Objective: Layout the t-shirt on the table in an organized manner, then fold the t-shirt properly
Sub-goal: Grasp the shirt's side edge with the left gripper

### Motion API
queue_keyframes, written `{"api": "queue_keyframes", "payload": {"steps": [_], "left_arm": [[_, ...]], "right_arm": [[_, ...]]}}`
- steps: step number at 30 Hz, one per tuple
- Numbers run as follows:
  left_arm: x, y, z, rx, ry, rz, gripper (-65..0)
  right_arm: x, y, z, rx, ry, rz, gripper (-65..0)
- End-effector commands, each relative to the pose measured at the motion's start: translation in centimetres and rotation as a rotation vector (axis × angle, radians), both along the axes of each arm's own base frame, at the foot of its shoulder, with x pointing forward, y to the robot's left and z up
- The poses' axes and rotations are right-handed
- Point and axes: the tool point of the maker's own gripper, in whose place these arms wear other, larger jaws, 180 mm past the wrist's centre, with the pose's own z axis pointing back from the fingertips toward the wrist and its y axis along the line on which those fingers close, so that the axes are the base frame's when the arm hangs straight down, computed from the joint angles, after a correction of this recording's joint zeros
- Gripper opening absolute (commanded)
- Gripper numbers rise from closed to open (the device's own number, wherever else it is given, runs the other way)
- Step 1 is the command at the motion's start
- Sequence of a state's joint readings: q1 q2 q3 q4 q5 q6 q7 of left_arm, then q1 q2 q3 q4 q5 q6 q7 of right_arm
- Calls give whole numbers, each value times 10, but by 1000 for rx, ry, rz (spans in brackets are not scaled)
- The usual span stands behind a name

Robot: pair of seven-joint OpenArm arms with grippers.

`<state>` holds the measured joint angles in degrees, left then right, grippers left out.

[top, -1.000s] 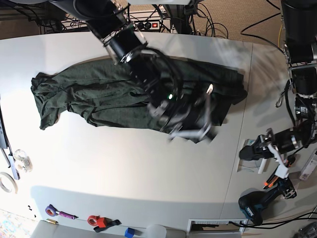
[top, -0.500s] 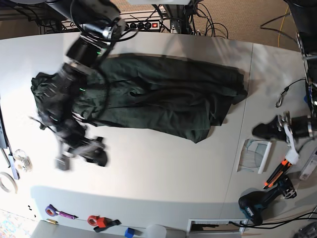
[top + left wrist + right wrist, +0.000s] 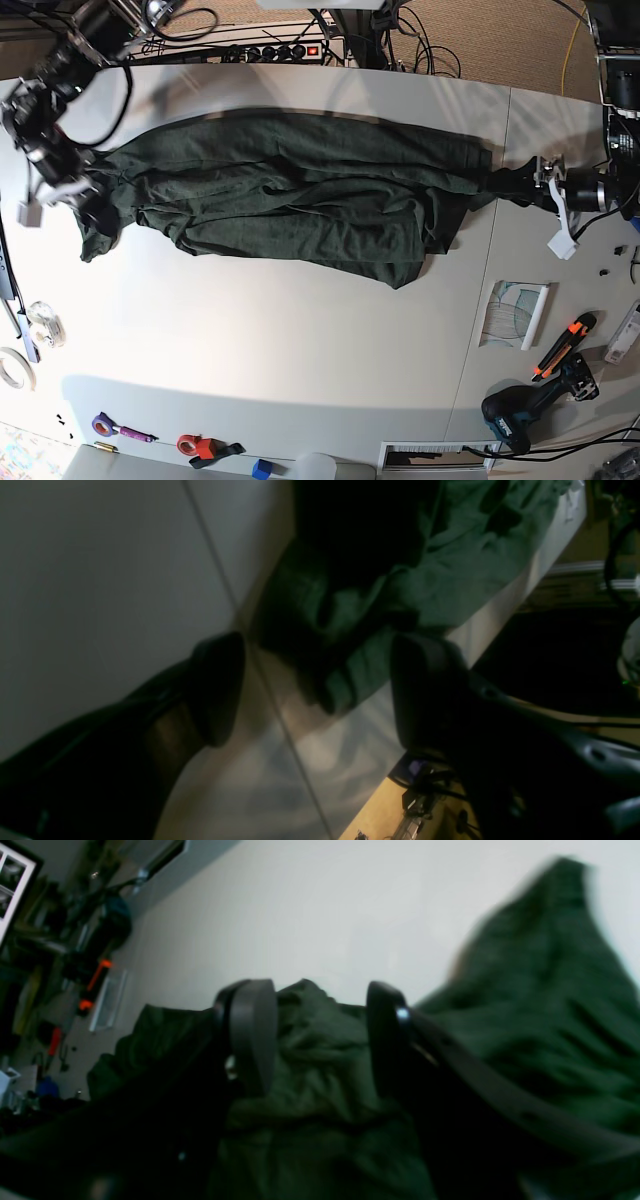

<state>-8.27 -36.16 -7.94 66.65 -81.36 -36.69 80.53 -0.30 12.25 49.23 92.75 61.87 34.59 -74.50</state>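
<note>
Left tool (image 3: pixel 320 695) and right tool (image 3: pixel 320 1040) have swung out, open, flanking the limp t-shirt (image 3: pixel 300 200); pinch its end corners.

Plain dark green t-shirt (image 3: pixel 300 205) on a pale grey, unpatterned table (image 3: pixel 300 340).

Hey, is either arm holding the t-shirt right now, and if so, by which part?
Nothing is held. The left pincer is open at one end of the t-shirt, and the right pincer is open at the other end.
</note>
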Motion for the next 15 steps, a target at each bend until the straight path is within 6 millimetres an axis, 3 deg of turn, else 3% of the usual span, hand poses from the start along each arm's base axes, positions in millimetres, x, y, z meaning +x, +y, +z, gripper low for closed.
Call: {"api": "queue_keyframes", "payload": {"steps": [1, 7, 11, 15], "left_arm": [[9, 2, 12, -17, -36, 15, -194], [10, -30, -4, -57, -12, 29, -194], [13, -51, -9, -83, -12, 37, -194], [17, -58, -16, -64, -4, 57, -194]], "right_arm": [[2, -10, 22, -23, -71, -9, -362], [-21, -39, 28, -43, -74, -77, -362], [-24, -44, 29, -48, -73, -89, -362], [-24, -44, 29, -48, -73, -89, -362]]}}
